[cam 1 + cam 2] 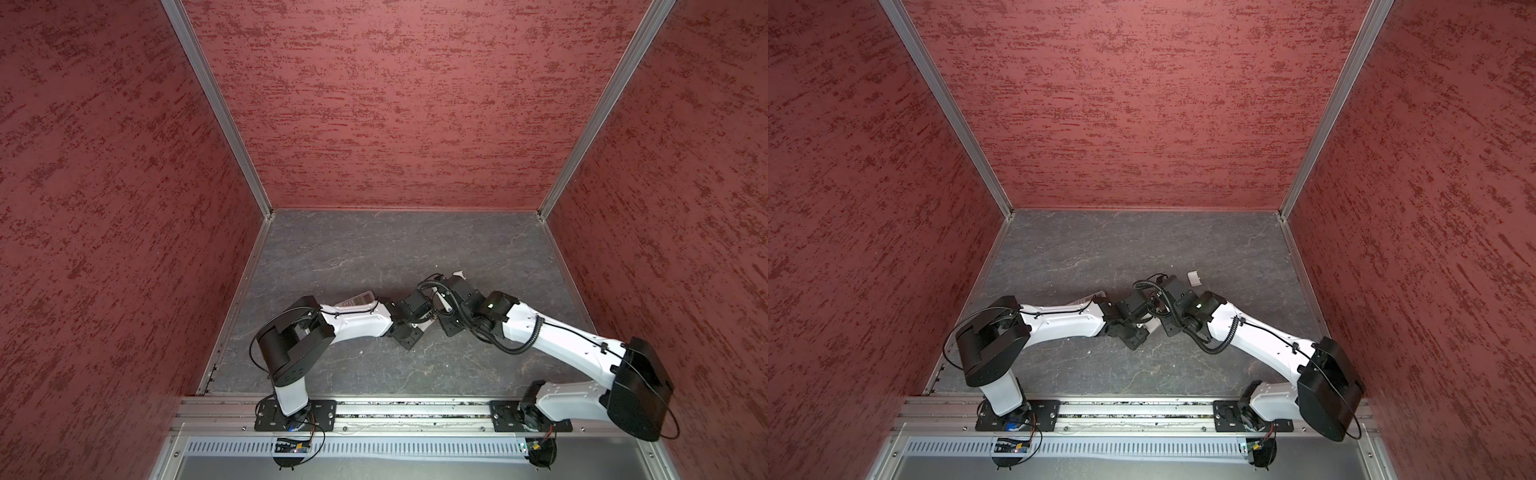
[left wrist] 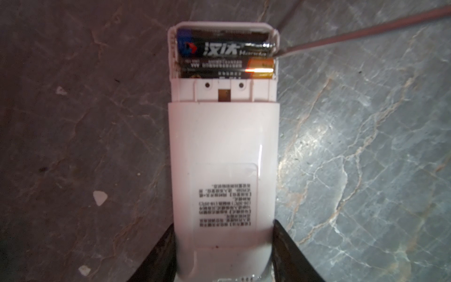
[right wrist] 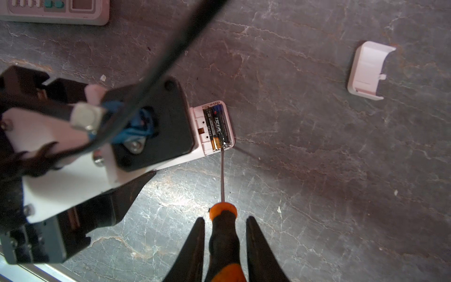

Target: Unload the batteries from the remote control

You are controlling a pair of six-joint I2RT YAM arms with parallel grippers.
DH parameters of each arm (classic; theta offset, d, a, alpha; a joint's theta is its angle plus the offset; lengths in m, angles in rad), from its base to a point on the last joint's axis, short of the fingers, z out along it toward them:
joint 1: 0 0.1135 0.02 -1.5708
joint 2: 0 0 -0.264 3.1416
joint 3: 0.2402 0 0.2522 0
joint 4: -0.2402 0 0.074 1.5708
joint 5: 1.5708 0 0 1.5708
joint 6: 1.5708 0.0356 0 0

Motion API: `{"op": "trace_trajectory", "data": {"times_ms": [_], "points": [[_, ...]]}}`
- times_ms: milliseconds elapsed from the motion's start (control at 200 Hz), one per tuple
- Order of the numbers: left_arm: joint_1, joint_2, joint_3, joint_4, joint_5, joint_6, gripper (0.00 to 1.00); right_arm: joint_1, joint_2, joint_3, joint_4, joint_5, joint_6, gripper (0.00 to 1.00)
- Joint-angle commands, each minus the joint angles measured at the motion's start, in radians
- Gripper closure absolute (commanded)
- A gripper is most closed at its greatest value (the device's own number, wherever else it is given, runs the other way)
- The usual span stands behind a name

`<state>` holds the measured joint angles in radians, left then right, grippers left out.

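Two black batteries (image 2: 223,56), one gold-tipped, fill the remote control (image 2: 223,151) the left gripper (image 2: 223,224) clasps; the right gripper (image 3: 225,218) clasps the screwdriver (image 3: 223,234).

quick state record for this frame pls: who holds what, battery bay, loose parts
left gripper: shut on the remote, back side up
right gripper: shut on the screwdriver handle
battery bay: open, two batteries seated side by side
screwdriver tip: at the metal end of the battery nearest the remote's end; contact unclear
cover: off, lying on the table, apart from the remote
second remote: on the table, buttons up, untouched
task status: no battery out yet
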<state>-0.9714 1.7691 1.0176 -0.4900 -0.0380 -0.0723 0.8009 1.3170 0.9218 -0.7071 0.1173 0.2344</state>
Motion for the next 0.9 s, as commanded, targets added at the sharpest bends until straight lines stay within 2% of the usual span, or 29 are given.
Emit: {"op": "trace_trajectory", "data": {"times_ms": [0,411,586,897], "points": [[-0.031,0.074,-0.028,-0.033,0.113,0.019,0.48,-0.004,-0.029,0.011,0.038,0.024,-0.011,1.0],[-0.03,0.084,-0.022,-0.043,0.108,0.017,0.48,-0.003,-0.032,0.018,0.015,0.035,-0.013,1.0],[0.002,0.063,-0.009,-0.062,0.109,-0.01,0.35,-0.004,-0.064,0.022,-0.004,0.041,-0.003,1.0],[0.172,-0.186,-0.037,-0.053,0.312,-0.139,0.27,-0.003,-0.087,0.035,0.001,0.036,-0.004,1.0]]}}
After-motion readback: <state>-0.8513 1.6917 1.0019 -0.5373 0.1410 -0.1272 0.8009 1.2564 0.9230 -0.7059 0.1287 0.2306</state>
